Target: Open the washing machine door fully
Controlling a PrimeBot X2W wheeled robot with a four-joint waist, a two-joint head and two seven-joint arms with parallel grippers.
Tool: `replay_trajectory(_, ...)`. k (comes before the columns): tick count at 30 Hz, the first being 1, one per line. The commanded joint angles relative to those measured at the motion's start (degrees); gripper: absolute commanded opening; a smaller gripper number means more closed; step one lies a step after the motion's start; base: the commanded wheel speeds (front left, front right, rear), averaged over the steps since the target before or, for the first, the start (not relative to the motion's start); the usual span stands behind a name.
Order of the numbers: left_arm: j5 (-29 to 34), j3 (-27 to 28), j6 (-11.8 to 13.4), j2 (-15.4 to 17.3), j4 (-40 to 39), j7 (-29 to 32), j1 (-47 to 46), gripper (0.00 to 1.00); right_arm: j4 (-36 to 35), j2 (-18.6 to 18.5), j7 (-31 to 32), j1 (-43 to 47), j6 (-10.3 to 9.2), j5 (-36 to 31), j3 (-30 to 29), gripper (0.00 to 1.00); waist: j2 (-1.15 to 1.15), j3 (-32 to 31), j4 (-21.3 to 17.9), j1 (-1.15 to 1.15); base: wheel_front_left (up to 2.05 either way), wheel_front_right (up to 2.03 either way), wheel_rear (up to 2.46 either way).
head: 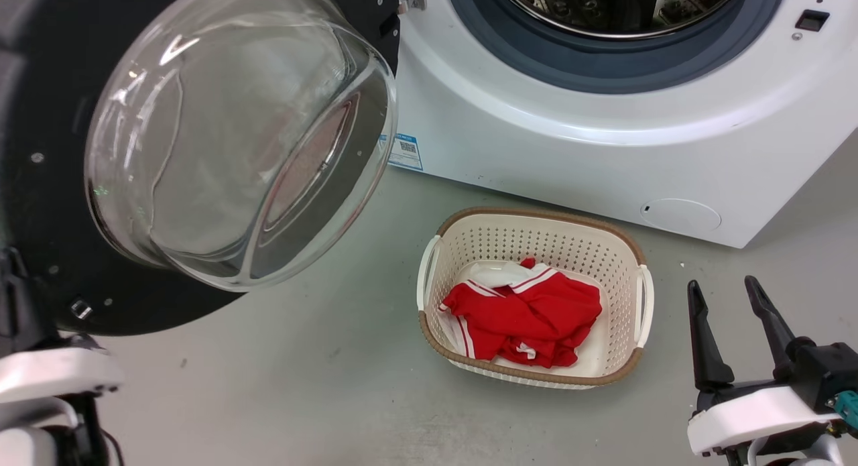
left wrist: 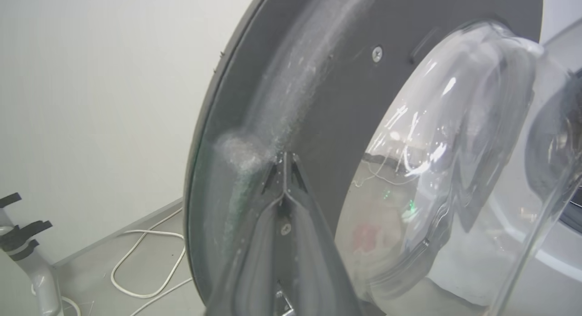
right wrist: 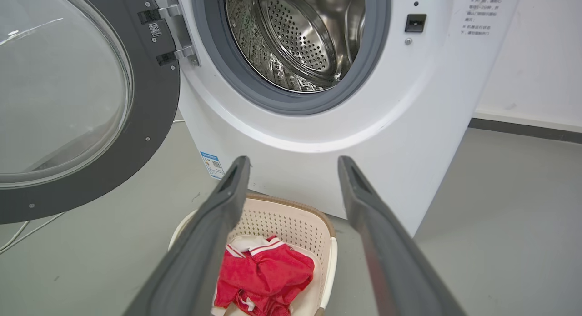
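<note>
The washing machine (head: 603,151) is a white front-loader with a grey gasket and a bare steel drum (right wrist: 295,38). The washing machine door (head: 40,204) is swung out to the left on its hinge (right wrist: 175,34), its inner face and bulging glass bowl (head: 234,131) turned towards me. In the left wrist view my left gripper (left wrist: 284,159) is shut, its two fingers pressed together with the tips against the dark inner rim of the door (left wrist: 327,93), beside the glass. My right gripper (head: 722,285) stands open and empty at the lower right, apart from the machine (right wrist: 409,125).
A cream laundry basket (head: 630,251) holding a red-and-white garment (head: 529,312) sits on the grey floor before the machine, left of my right gripper. Behind the door, a white cable (left wrist: 136,261) lies on the floor by a pale wall, near a grey stand (left wrist: 27,243).
</note>
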Motion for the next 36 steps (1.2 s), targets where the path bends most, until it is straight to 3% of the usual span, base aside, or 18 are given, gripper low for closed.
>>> replay_trajectory(1, -0.3, 1.1, -0.1, 0.6, 0.5, -0.4, -1.1, 0.0, -0.3, -0.4, 0.1, -0.9, -0.04, 0.1, 0.1, 1.0, 0.0, 0.3, -0.1, 0.0, 0.0, 0.0, 0.0)
replay_trajectory(11, 0.3, 7.3, -5.8, 2.0, 7.2, -0.1, -5.6, 0.0, 0.1, -1.3, 0.2, -1.8, -0.04, -0.3, 0.6, 1.0, 0.0, 1.5, -1.0, 0.0, 0.0, 0.0, 0.0)
replay_trajectory(17, 2.4, 8.4, -7.6, 0.1, 8.1, -0.1, -6.5, 0.0, 0.7, -1.2, 0.1, -1.6, -0.04, 0.0, 0.4, 1.0, 0.0, 0.9, -0.9, 0.0, 0.0, 0.0, 0.0)
replay_trajectory(26, 7.1, 8.9, -7.7, -3.6, 3.7, -0.2, -1.9, 0.0, 2.5, -0.2, -0.8, -0.4, -0.04, 0.4, 0.6, 1.0, 0.0, -2.8, -0.7, 0.0, 0.0, 0.0, 0.0)
replay_trajectory(36, 10.8, 4.9, -7.6, -8.8, -3.8, -0.2, 7.4, 0.0, 4.9, 0.7, -2.1, 0.8, -0.04, 1.0, 1.0, 1.0, 0.0, -7.7, -2.6, 0.0, 0.0, 0.0, 0.0)
